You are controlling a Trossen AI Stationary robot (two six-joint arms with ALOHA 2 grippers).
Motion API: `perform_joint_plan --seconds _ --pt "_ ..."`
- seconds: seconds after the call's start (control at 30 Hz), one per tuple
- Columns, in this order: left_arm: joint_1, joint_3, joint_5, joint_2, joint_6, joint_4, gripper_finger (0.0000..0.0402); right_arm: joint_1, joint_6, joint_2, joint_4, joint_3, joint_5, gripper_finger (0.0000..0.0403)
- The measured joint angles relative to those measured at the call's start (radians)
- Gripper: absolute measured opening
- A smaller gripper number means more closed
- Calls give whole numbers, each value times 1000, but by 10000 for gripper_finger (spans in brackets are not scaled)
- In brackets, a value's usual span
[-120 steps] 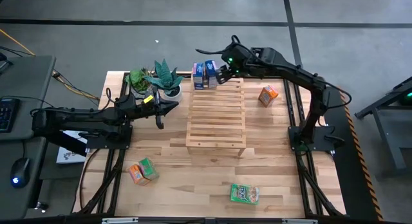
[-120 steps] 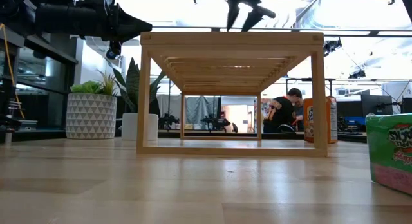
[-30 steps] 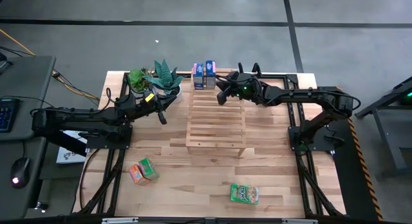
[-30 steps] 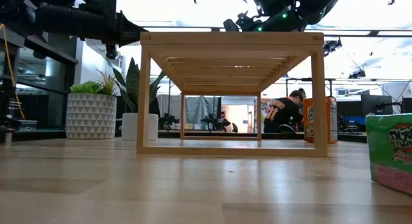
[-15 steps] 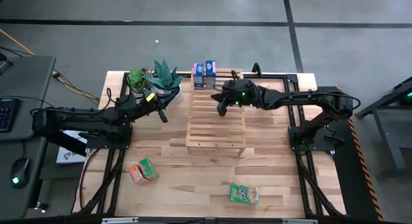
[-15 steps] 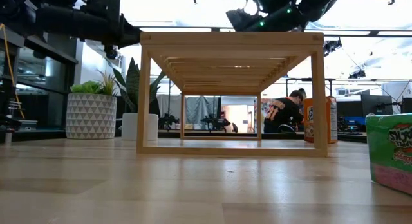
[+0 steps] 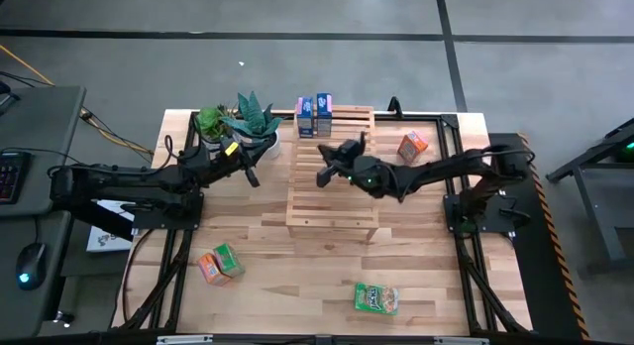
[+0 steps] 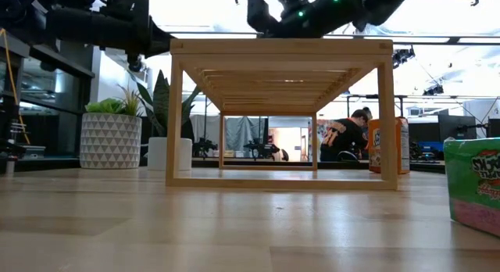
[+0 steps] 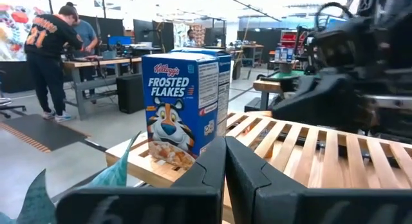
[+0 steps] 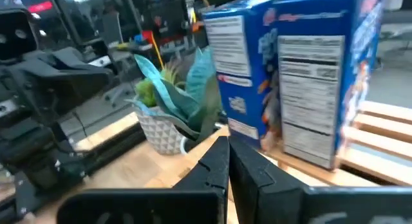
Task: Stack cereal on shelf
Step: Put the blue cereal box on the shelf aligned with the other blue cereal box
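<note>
— Moved since a moment ago? Right gripper [image 7: 324, 175] drawn back from the far end of the shelf [image 7: 333, 173], now over its middle slats, fingers pressed together, empty.

— And the cereal? Two blue Frosted Flakes boxes [image 7: 315, 116] upright side by side at the shelf's far end, just ahead of that gripper, not touching it. Orange box [image 7: 412, 146] on the table [image 7: 297, 266] off to its right, beside the shelf. Another orange box [image 7: 208, 269] and a green box [image 7: 229, 260] together well behind and to its left, near the table's front. A second green box [image 7: 376, 299] flat at the front edge.

— Left gripper [image 7: 252, 172]? Closed too, nothing held, hovering just left of the shelf, next to the two potted plants [image 7: 241, 122]. Blue boxes ahead of it and to its right, apart.

— Anything beyond the table? Person [image 8: 344, 137] in a dark shirt at a bench, seen under the shelf in the low view.
</note>
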Motion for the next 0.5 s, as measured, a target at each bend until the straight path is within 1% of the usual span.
perform_joint_plan --seconds 0.07,0.17,0.23,0.37,0.43,0.5 --pt "0 0 -14 0 0 0 0 10 -20 38 40 22 18 0" --pt "0 0 -15 0 0 1 0 26 -50 105 15 115 47 0" --pt "0 0 -16 0 0 5 0 39 -91 154 -47 204 86 0" --pt "0 0 -15 0 -1 -1 0 51 -120 230 -248 367 268 0" --pt "0 0 -14 0 -1 -11 0 46 -114 252 -305 424 289 0" --pt "0 0 -14 0 -1 -14 0 43 -116 266 -333 453 307 0"
